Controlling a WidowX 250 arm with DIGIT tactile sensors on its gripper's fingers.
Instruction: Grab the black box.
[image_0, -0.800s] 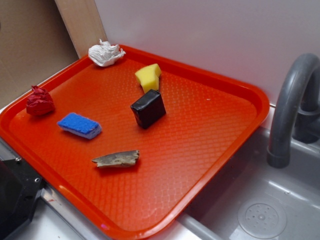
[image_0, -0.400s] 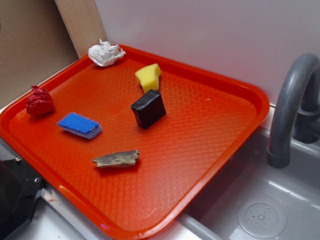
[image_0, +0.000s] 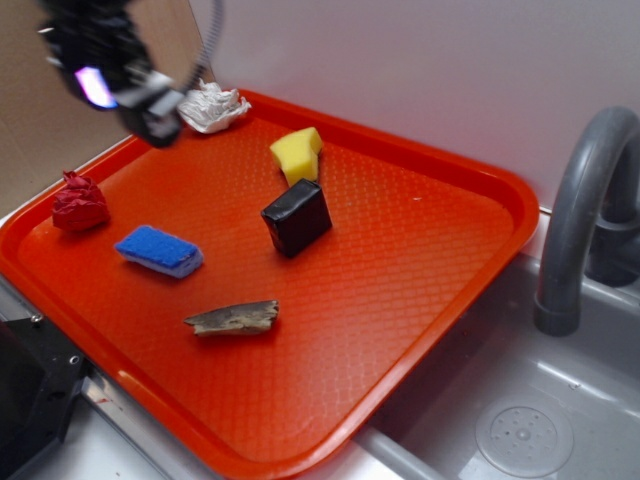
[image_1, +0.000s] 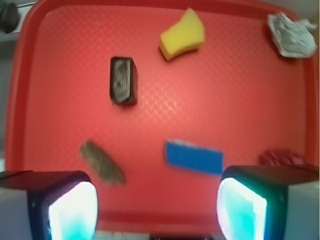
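The orange tray (image_0: 420, 290) has bare floor toward its sink-side rim. The gripper (image_0: 150, 110) hangs above its left side, fingers (image_1: 70, 210) spread wide, grasping nothing. The black box (image_0: 297, 217) sits near the tray's middle, just beside the yellow sponge (image_0: 297, 153), clear of every rim.

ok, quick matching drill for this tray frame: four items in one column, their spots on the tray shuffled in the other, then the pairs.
Items
1. glossy black rectangular box
2. crumpled white paper wad
3. blue rectangular sponge
4. brown wood scrap

Places (exterior view)
A. far corner of the orange plastic tray, by the wall
B. nearest the tray's front rim
C. mid-tray, just in front of the yellow sponge wedge
D. left side, next to the crumpled red wad

Pairs: 1-C, 2-A, 3-D, 4-B
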